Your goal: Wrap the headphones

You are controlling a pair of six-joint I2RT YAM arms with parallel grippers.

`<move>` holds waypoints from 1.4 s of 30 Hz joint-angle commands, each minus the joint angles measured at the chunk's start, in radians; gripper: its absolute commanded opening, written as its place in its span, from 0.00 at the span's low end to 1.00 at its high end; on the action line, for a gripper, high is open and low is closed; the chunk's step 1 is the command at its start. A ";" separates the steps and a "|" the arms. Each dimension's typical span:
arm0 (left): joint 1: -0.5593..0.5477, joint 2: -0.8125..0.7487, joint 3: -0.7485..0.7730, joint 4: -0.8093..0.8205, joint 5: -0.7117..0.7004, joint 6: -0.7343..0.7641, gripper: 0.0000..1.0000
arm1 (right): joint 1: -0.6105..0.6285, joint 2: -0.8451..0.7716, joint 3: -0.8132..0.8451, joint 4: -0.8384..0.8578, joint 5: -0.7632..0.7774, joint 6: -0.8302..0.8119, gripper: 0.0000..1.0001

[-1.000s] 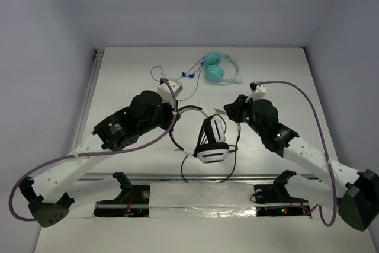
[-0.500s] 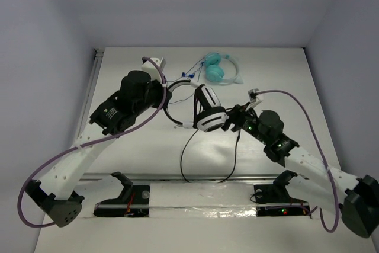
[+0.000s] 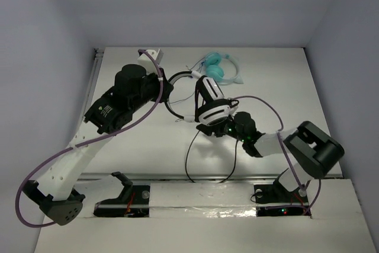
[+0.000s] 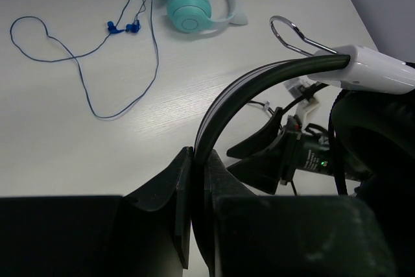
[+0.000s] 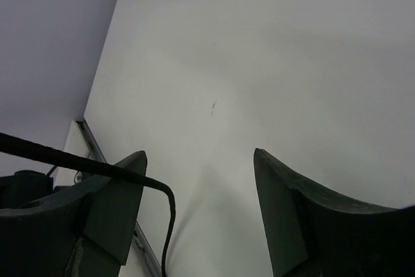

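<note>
The headphones (image 3: 212,109) hang above the table, held by their black-and-white headband (image 4: 259,76). My left gripper (image 3: 164,90) is shut on that headband (image 3: 174,81), with the jaws pinching the band edge-on in the left wrist view (image 4: 198,160). The white earcups with black pads stack at the right end. The thin dark cable (image 3: 190,157) hangs from them in a loop down to the table. My right gripper (image 3: 228,128) sits just below the earcups, open. In the right wrist view (image 5: 199,154) the cable (image 5: 150,183) crosses its left finger and drops just inside the gap.
The smaller teal headphones (image 3: 216,69) lie at the back, also seen in the left wrist view (image 4: 188,6), with the thin cable of some blue earbuds (image 4: 87,92) spread to the left. The right arm's elbow (image 3: 314,151) is folded high at the right. A metal rail (image 3: 177,177) runs along the near edge.
My left gripper has carried the headphones up and toward the back. My right arm has folded and its gripper has swung left, from beside the earcups to just beneath them.
</note>
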 commanded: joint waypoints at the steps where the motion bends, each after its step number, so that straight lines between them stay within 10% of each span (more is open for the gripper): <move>1: 0.006 -0.009 0.066 0.107 0.025 -0.060 0.00 | 0.062 0.102 0.032 0.251 0.000 0.046 0.73; 13: 0.006 0.004 0.087 0.121 -0.004 -0.084 0.00 | 0.187 0.355 0.094 0.541 0.075 0.134 0.65; 25: 0.041 0.040 0.043 0.221 -0.243 -0.157 0.00 | 0.337 0.306 -0.023 0.581 0.054 0.208 0.00; 42: 0.120 0.114 -0.166 0.293 -0.533 -0.207 0.00 | 0.702 -0.286 0.204 -0.730 0.380 0.019 0.00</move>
